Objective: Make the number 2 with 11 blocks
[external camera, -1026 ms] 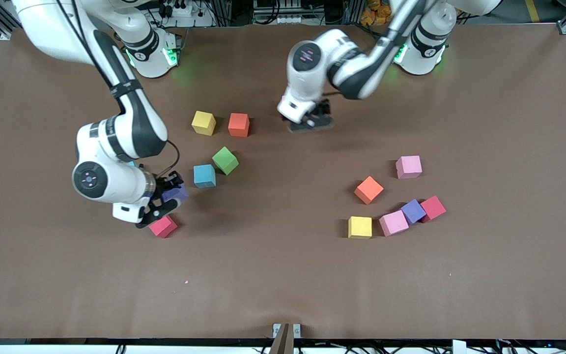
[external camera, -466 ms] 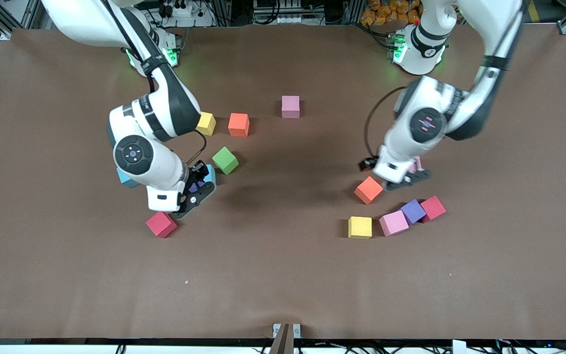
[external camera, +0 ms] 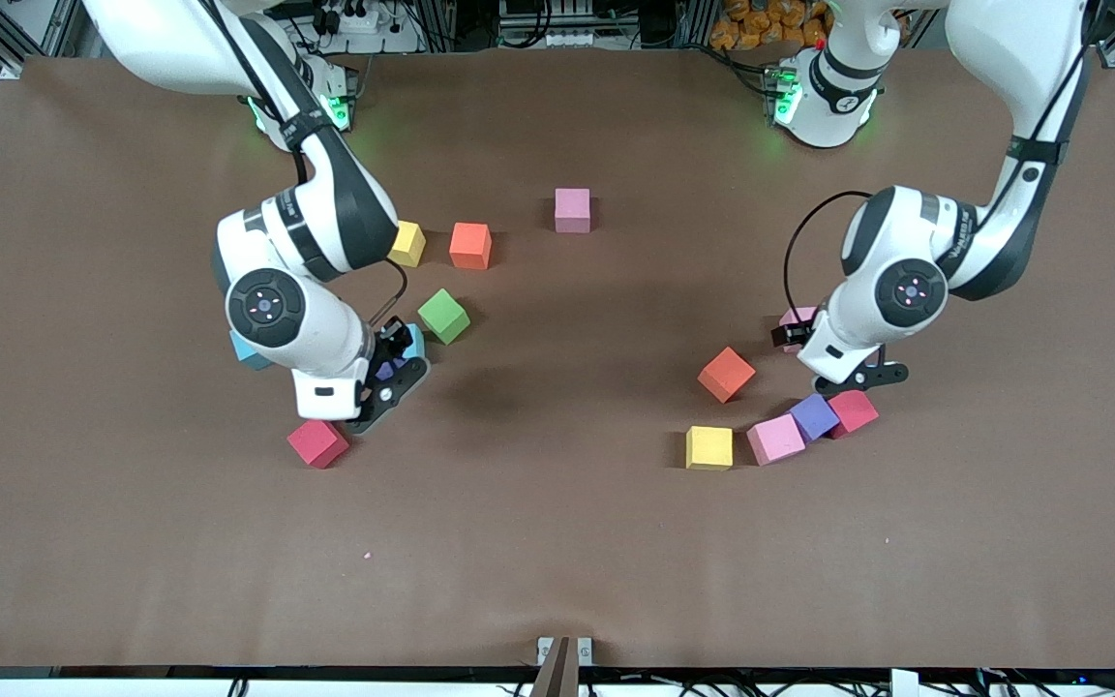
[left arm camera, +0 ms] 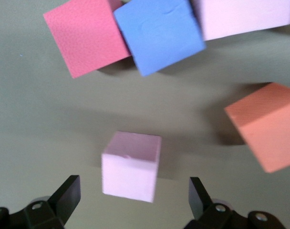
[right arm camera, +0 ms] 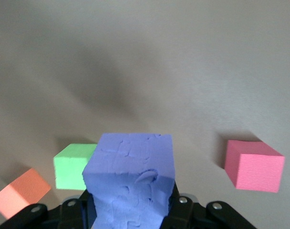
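My right gripper [external camera: 391, 373] is shut on a purple block [right arm camera: 133, 176] and holds it over the table beside a light blue block [external camera: 413, 341]. A red block [external camera: 317, 442] lies just nearer the camera and a green block [external camera: 443, 315] just farther. My left gripper [left arm camera: 134, 188] is open, its fingers well above a pink block [left arm camera: 131, 164]. In the front view this gripper [external camera: 833, 356] covers most of that pink block [external camera: 795, 317]. No number 2 shows; the blocks lie loose.
Near the left gripper lie an orange block [external camera: 726, 374] and a curved row of yellow [external camera: 708, 447], pink [external camera: 775, 439], purple [external camera: 814, 415] and red [external camera: 853, 409]. Yellow [external camera: 408, 242], orange [external camera: 469, 244], pink [external camera: 572, 208] and another light blue [external camera: 246, 350] lie around the right arm.
The left arm left a pink block at the table's middle and swung to its own end, over another pink block. The right gripper carried the purple block up beside the light blue one.
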Robot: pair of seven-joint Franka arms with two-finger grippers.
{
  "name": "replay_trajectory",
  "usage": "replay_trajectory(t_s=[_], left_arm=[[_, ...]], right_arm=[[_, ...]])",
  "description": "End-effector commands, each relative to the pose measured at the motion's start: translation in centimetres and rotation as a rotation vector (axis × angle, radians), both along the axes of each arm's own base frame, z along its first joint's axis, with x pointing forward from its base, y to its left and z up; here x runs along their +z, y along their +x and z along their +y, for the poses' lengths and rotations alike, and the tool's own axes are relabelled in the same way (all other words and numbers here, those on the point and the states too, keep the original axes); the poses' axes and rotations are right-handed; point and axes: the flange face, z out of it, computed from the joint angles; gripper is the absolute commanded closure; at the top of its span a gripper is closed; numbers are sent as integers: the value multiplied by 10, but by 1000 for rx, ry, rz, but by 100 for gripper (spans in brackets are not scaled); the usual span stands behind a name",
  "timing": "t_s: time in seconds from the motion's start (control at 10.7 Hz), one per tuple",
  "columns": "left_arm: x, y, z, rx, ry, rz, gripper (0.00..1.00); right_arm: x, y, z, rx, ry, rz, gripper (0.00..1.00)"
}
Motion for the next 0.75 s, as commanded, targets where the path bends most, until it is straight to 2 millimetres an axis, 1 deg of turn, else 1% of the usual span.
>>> replay_trajectory(t_s=[0.0, 0.09, 0.19, 0.28, 0.37, 0.47, 0.56, 0.65], left_arm=[[-16, -3, 25, -41, -16, -4, 0], [-18, -4, 25, -41, -17, -3, 0], [-20, -5, 24, -41, -19, 1, 0], [-20, -7, 23, -37, -23, 5, 0], [-22, -11, 22, -40, -23, 11, 0], [-26, -14, 21, -42, -24, 13, 0], [-39, -24, 20, -45, -35, -4, 0], [-48, -31, 21, -47, -43, -19, 0]], right_arm=[[3, -30, 48, 154, -5, 44, 64], [-1, -54, 74, 208, -19, 66, 64], [2, -78, 98, 255, -25, 64, 64], [-1, -96, 110, 291, -36, 76, 64], [-9, -112, 110, 310, -46, 88, 64], [-15, -146, 128, 366, -42, 68, 64], [-28, -183, 140, 407, -36, 43, 64], [-38, -210, 148, 445, -32, 33, 64]])
